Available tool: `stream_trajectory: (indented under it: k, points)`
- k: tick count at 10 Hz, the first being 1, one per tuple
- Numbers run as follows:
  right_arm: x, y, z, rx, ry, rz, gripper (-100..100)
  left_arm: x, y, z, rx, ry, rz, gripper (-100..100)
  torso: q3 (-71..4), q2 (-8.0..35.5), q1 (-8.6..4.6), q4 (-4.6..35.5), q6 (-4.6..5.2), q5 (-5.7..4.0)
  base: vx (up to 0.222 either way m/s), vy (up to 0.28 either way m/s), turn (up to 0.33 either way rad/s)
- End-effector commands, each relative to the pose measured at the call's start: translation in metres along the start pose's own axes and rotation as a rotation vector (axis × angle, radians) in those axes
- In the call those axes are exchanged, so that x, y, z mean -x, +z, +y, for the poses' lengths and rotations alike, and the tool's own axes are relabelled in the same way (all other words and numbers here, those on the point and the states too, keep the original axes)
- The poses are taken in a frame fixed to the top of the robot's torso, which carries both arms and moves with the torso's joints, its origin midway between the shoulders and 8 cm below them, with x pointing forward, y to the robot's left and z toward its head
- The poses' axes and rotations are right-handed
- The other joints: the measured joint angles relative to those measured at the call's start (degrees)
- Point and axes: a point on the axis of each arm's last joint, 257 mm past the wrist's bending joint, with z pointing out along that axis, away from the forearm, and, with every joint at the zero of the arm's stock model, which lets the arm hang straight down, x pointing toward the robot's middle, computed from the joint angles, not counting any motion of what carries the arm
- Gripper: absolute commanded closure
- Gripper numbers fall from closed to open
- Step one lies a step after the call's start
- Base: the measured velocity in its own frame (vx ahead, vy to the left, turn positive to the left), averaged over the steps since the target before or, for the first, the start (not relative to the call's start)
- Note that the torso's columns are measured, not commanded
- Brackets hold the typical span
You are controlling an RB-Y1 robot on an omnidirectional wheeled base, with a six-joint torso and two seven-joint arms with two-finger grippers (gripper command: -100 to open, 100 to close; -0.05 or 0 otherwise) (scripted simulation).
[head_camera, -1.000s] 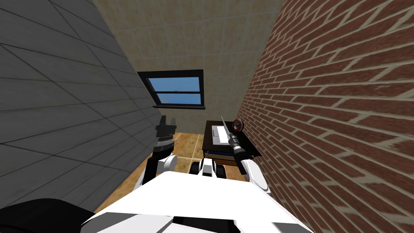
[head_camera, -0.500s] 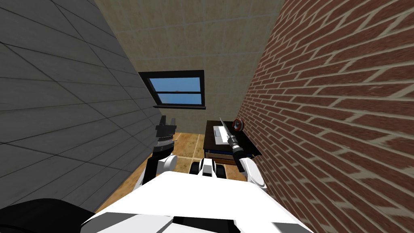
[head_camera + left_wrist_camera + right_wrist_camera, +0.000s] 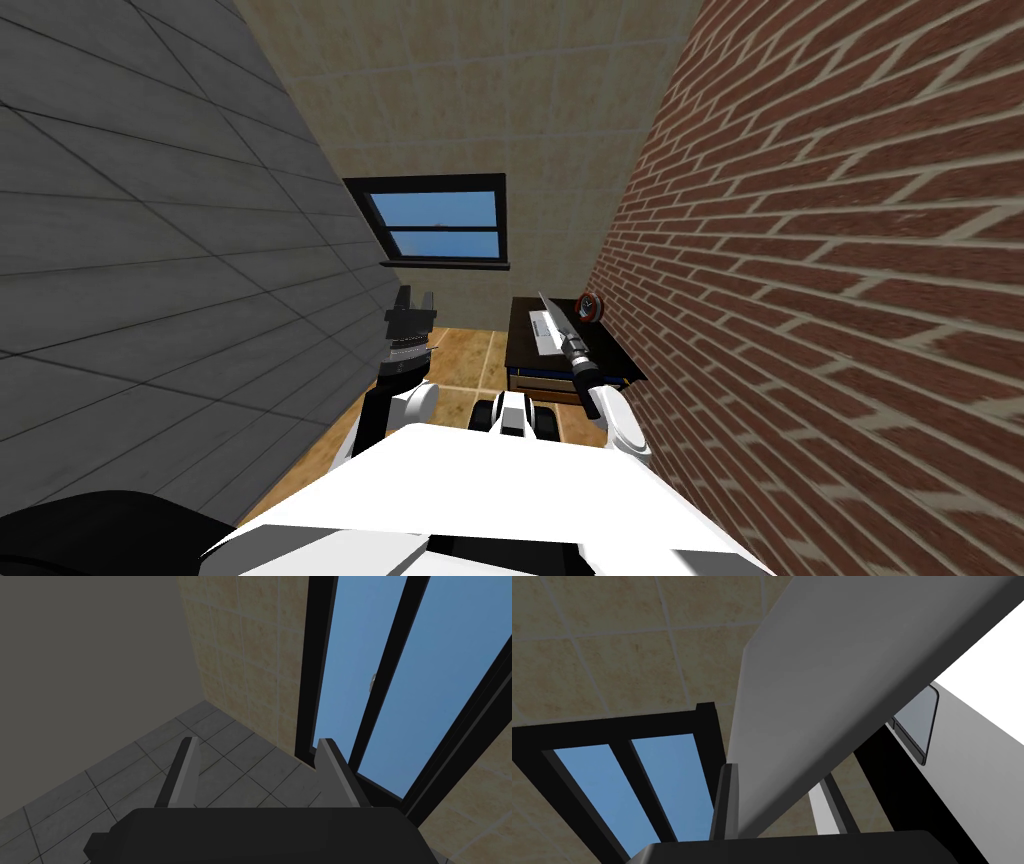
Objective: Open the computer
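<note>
You're pinching the laptop's (image 3: pixel 540 330) part-raised grey lid (image 3: pixel 832 676) by its free edge in the right gripper (image 3: pixel 739 776), left gripper (image 3: pixel 255 771) hanging spread, laptop sitting on the dark desk (image 3: pixel 520 352) by the brick wall (image 3: pixel 800 250), and it's probably handling stiff, light and slick.

A dark worktop (image 3: pixel 518 345) stands on the tan tiled floor (image 3: pixel 460 365), its 3 o'clock side against the brick wall (image 3: pixel 800 300). A light grey computer (image 3: pixel 538 335) lies near the middle of it. A round red object (image 3: pixel 590 306) sits at the computer's 1 o'clock, close to the wall at the far corner and apart from the computer.
</note>
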Motion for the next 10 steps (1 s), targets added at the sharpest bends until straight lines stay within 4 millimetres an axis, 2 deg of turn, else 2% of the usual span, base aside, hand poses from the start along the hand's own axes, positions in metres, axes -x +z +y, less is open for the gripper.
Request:
stream_trajectory:
  k: [1,3,9,10]
  points:
    - [0.002,0.007,0.004,0.003,-0.042,-0.001,100,0.0,0.0,0.0,0.0,0.0,0.0,0,0.0,0.0,-0.05,0.0,-0.01,0.0,-0.018,0.02,-0.018]
    - [0.002,0.007,0.004,0.003,-0.068,-0.001,100,0.0,0.0,0.0,0.0,0.0,0.0,0,0.0,0.0,0.0,0.0,0.0,-0.01,-0.013,0.018,-0.002]
    - [0.005,0.025,0.017,0.018,-0.166,-0.004,100,0.0,0.0,0.0,0.0,0.0,0.0,0,0.0,0.0,-0.04,0.0,-0.03,-0.01,-0.02,0.026,-0.013]
    - [-0.007,0.025,0.02,0.043,-0.173,0.011,-100,0.0,0.0,0.0,0.0,0.0,0.0,0,0.0,0.0,-0.01,0.0,-0.04,-0.02,-0.048,0.034,0.161]
